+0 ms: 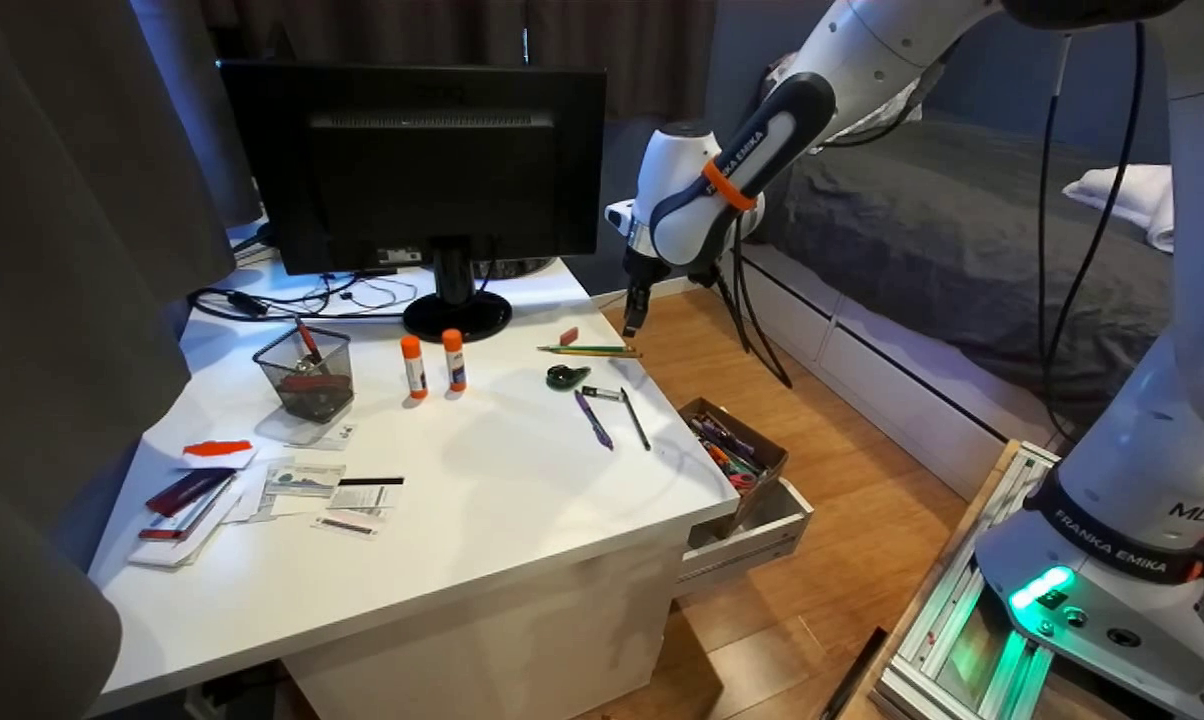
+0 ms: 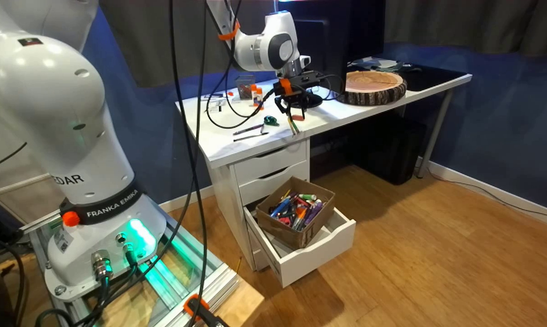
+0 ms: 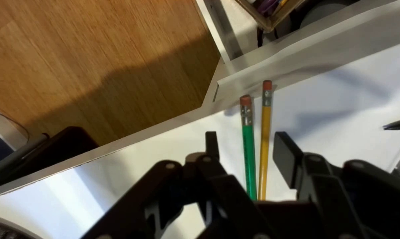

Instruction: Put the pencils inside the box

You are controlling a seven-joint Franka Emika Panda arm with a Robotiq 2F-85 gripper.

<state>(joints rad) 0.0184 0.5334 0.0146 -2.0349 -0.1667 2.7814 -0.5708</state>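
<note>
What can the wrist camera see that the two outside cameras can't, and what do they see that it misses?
Only the wrist view clearly shows the reddish eraser ends and silvery bands on the green pencil and yellow pencil; from outside, those are too small to make out.

Only the exterior views show the glue sticks, the wire cup, the monitor and the robot's base.

All share both pencils, the open gripper, the desk, the drawer and the brown box, though the wrist view catches just part of that box.
</note>
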